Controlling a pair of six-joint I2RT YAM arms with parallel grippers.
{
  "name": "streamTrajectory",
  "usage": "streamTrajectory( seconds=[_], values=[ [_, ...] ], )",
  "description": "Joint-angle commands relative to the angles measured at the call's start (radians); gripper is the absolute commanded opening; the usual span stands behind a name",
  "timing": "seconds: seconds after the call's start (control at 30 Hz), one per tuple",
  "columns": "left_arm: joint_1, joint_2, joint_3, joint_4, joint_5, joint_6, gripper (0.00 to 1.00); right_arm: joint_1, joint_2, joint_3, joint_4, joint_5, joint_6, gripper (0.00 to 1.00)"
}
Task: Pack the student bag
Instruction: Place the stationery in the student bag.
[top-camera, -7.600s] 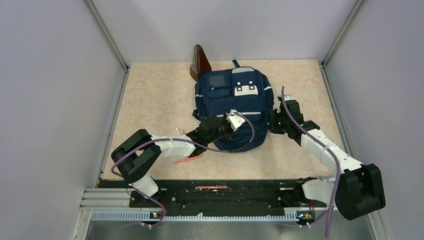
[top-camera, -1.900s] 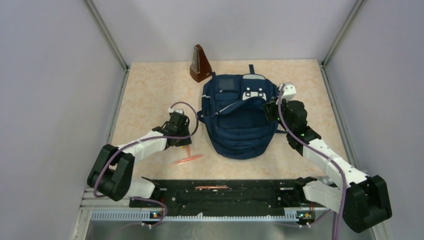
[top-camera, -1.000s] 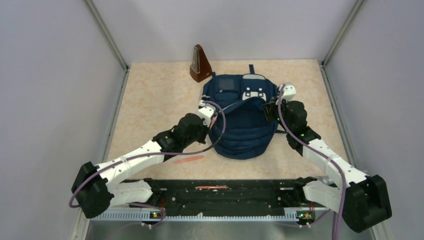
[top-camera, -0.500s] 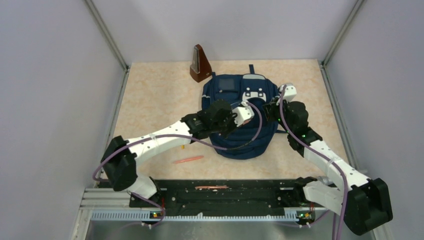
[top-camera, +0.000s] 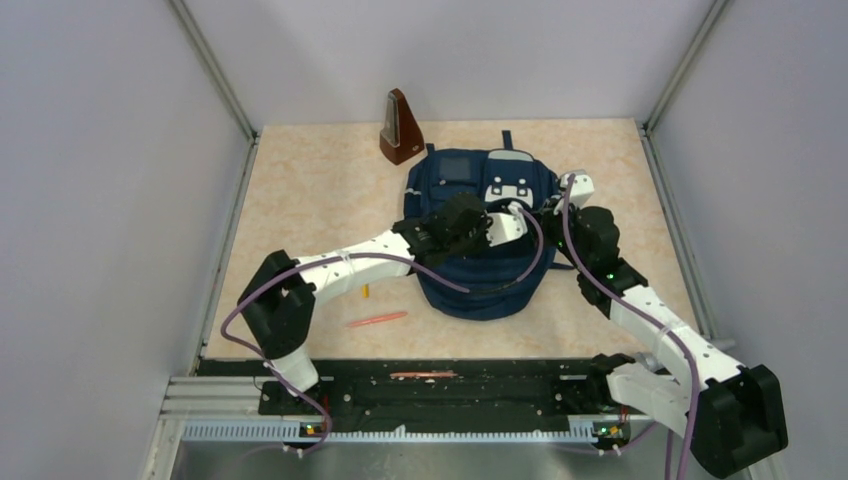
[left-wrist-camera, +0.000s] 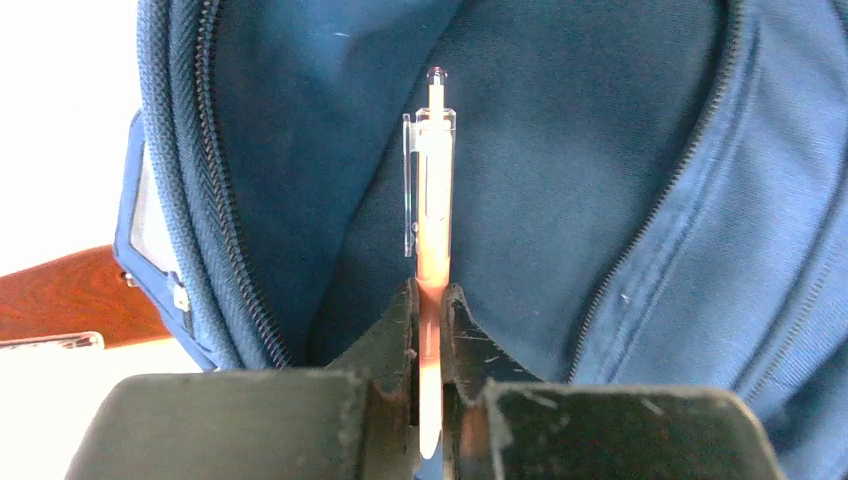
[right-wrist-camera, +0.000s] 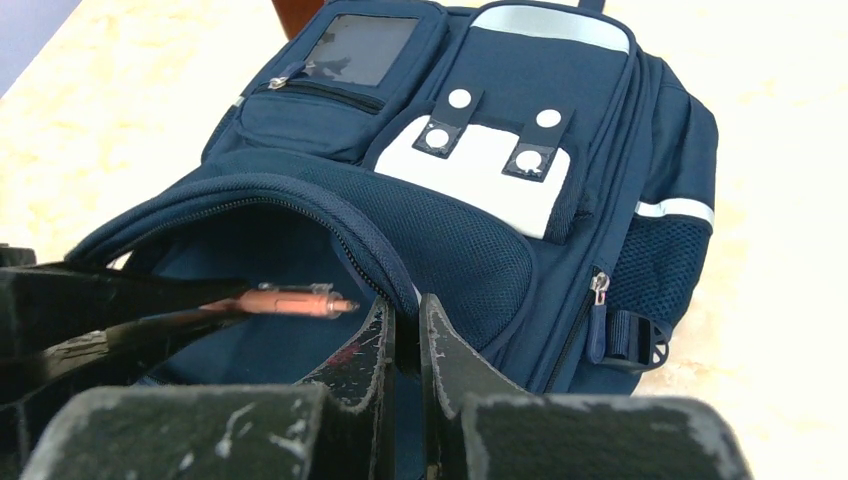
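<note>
Straight ahead of the left hand (left-wrist-camera: 430, 300), clamped on a pen (left-wrist-camera: 432, 200) aimed lengthwise forward, gapes the bag (left-wrist-camera: 560, 150); right hand (right-wrist-camera: 405, 318) pinches its rim.

Nothing readable is showing in any view: the student bag (top-camera: 482, 285) is displaying no legible lettering on its pale patch (right-wrist-camera: 478, 168) or its window pocket (right-wrist-camera: 362, 48), and the orange pen (left-wrist-camera: 433, 210) is carrying no print that can be made out.

A metronome (top-camera: 400, 128) stands behind the student bag (top-camera: 480, 265); a loose pen (top-camera: 377, 320) lies before it, leftward.
</note>
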Motion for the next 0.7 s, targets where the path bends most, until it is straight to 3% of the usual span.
streamTrajectory(
  seconds=[0.0, 0.07, 0.17, 0.37, 0.53, 0.67],
  values=[
    [-0.001, 0.023, 0.052, 0.108, -0.089, 0.045, 0.13, -0.003, -0.044, 0.01, 0.065, -0.013, 0.046, 0.0],
    [-0.001, 0.018, 0.047, 0.118, -0.101, 0.015, 0.35, -0.003, -0.044, 0.008, 0.066, -0.011, 0.046, 0.0],
    [-0.001, -0.021, 0.004, 0.144, -0.084, -0.03, 0.5, -0.002, -0.045, 0.008, 0.066, -0.008, 0.046, 0.0],
    [0.002, -0.137, -0.115, 0.123, -0.04, -0.163, 0.53, -0.003, -0.051, 0.009, 0.06, 0.001, 0.039, 0.0],
    [0.003, -0.308, -0.302, 0.137, 0.002, -0.443, 0.54, -0.003, -0.051, 0.003, 0.068, 0.011, 0.039, 0.0],
    [0.012, -0.395, -0.4, 0.021, -0.152, -0.677, 0.55, -0.003, -0.049, 0.002, 0.065, 0.017, 0.036, 0.0]
  ],
)
